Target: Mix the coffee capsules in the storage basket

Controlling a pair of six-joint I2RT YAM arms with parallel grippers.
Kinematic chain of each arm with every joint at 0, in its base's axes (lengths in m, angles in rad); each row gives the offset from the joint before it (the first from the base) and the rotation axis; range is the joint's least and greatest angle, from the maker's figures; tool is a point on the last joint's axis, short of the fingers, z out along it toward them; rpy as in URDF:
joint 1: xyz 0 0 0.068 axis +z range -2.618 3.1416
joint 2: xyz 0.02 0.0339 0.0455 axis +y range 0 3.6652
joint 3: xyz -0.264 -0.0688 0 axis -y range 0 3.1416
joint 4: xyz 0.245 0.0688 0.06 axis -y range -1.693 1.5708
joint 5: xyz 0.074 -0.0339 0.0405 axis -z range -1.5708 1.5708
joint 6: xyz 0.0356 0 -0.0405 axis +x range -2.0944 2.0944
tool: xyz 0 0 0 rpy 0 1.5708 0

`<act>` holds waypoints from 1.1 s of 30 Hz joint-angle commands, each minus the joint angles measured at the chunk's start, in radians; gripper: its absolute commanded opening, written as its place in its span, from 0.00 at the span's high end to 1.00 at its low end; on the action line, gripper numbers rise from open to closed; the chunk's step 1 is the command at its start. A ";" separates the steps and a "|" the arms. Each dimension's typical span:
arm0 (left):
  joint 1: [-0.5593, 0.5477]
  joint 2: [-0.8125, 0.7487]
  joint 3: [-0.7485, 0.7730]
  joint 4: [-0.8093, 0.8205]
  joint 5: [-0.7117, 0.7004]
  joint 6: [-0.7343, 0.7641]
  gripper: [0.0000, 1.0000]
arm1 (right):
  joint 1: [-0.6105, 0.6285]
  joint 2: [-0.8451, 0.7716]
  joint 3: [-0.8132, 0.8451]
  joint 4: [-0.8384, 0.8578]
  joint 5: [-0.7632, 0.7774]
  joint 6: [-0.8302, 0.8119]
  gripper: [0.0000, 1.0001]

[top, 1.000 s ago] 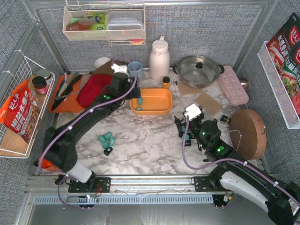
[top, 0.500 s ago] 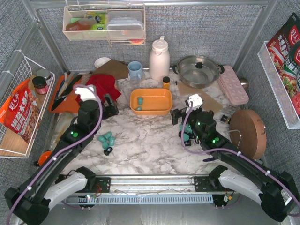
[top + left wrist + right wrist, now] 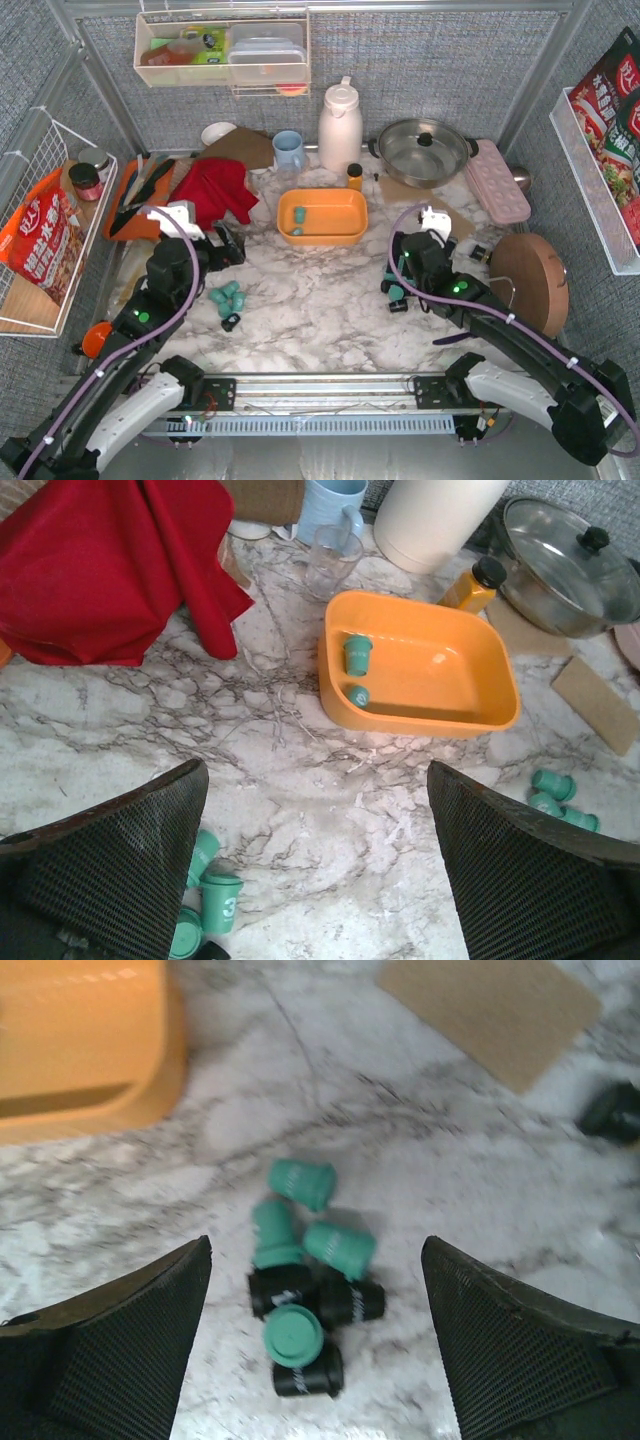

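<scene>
Two teal capsules [image 3: 357,653] lay in the basket [image 3: 440,680], at its left end. All others I could see sat out on the marble [image 3: 300,770].

My right gripper [image 3: 315,1260] hung jaws wide, nothing held, straight over the right heap [image 3: 338,1245], just off the basket's near right corner. That heap had three teal pods on their sides, black ones under them, and one teal pod standing on end.

My left gripper [image 3: 315,810] was also spread wide and empty, off the basket's near left corner. The left heap [image 3: 228,297] lay nearer my base than the basket, by my left finger.

Step in hand, I judged, was a pick from the right heap. Best to take one pod at the heap's edge, the lone teal on the basket side, and close across its tapered wall. Round pods could roll or squirt out. Release low in the basket and alternate black and teal.
</scene>
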 commanded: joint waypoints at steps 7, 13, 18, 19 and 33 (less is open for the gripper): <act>0.001 -0.060 -0.069 0.092 0.034 0.096 0.01 | 0.001 0.045 0.019 -0.314 0.007 0.180 0.17; 0.002 -0.122 -0.096 0.079 0.012 0.105 0.01 | 0.001 0.144 0.049 -0.330 -0.130 0.139 0.29; 0.001 -0.130 -0.102 0.067 0.008 0.107 0.01 | 0.002 0.219 0.060 -0.315 -0.216 0.145 0.29; 0.001 -0.130 -0.103 0.065 0.007 0.107 0.01 | 0.003 0.229 0.061 -0.310 -0.226 0.143 0.29; 0.000 -0.121 -0.102 0.062 0.015 0.110 0.01 | 0.002 0.301 0.048 -0.273 -0.265 0.127 0.37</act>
